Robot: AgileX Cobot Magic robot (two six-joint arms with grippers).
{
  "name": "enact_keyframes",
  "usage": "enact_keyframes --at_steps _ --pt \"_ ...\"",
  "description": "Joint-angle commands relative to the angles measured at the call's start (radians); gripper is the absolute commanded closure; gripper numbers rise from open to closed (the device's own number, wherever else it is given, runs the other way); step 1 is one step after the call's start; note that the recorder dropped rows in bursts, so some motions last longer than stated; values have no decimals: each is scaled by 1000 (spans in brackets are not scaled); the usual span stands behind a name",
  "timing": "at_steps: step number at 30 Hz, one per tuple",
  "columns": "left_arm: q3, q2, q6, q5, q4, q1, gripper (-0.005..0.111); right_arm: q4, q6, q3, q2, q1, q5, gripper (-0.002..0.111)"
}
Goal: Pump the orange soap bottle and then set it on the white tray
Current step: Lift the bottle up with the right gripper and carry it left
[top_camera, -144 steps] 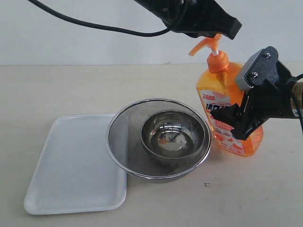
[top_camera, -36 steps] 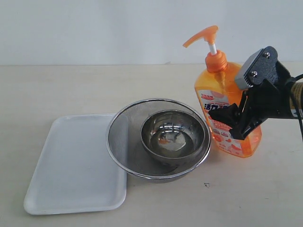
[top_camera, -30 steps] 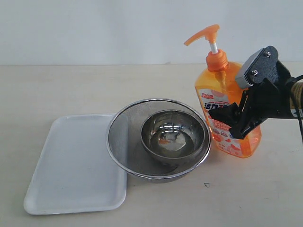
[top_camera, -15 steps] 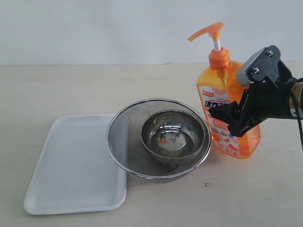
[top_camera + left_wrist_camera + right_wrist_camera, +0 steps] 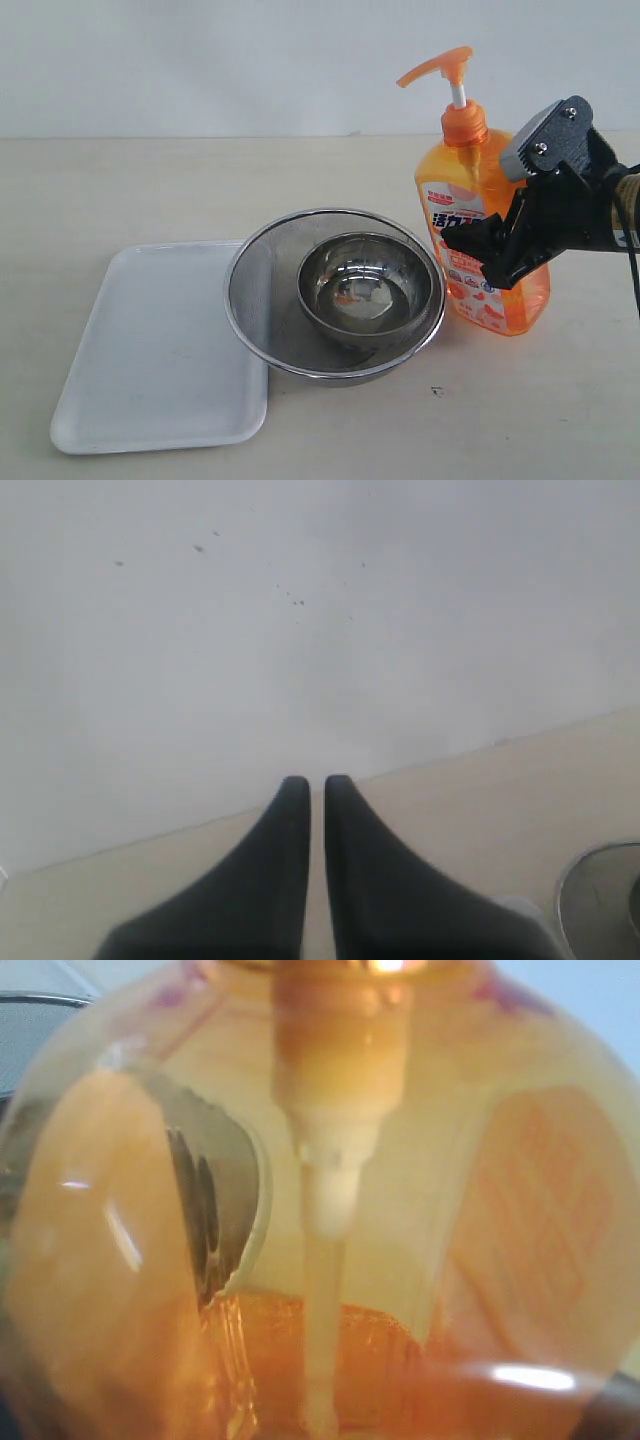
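The orange soap bottle stands tall at the right of the table, pump head up and spout pointing left. My right gripper is shut on its lower body from the right, one black finger across the label and the other behind the bottle. I cannot tell whether the bottle's base touches the table. In the right wrist view the bottle fills the frame and hides the fingers. The white tray lies flat at the left. My left gripper is shut on nothing, up above the table and facing the wall.
A round metal mesh strainer sits between tray and bottle, overlapping the tray's right edge. A steel bowl sits inside it with a small orange blob at its bottom. The strainer's rim shows at the left wrist view's corner.
The left arm, over the pump head several seconds ago, has left the exterior view. Over the last second the bottle has stayed still in the right gripper.
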Motion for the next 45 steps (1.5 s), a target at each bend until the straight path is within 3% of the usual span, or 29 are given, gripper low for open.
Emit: enact_keyframes --at_steps 1,12,23,45 --pt "2 -106 -20 17 42 -3 102 16 2 1 2 2 -3 108" --pt "2 -210 0 162 288 -3 102 63 -3 -5 2 2 -3 108" --pt "-190 -210 112 168 221 -3 102 74 15 -77 2 2 43 108" --pt "-195 -210 115 168 218 -3 102 91 146 -144 -188 2 78 108"
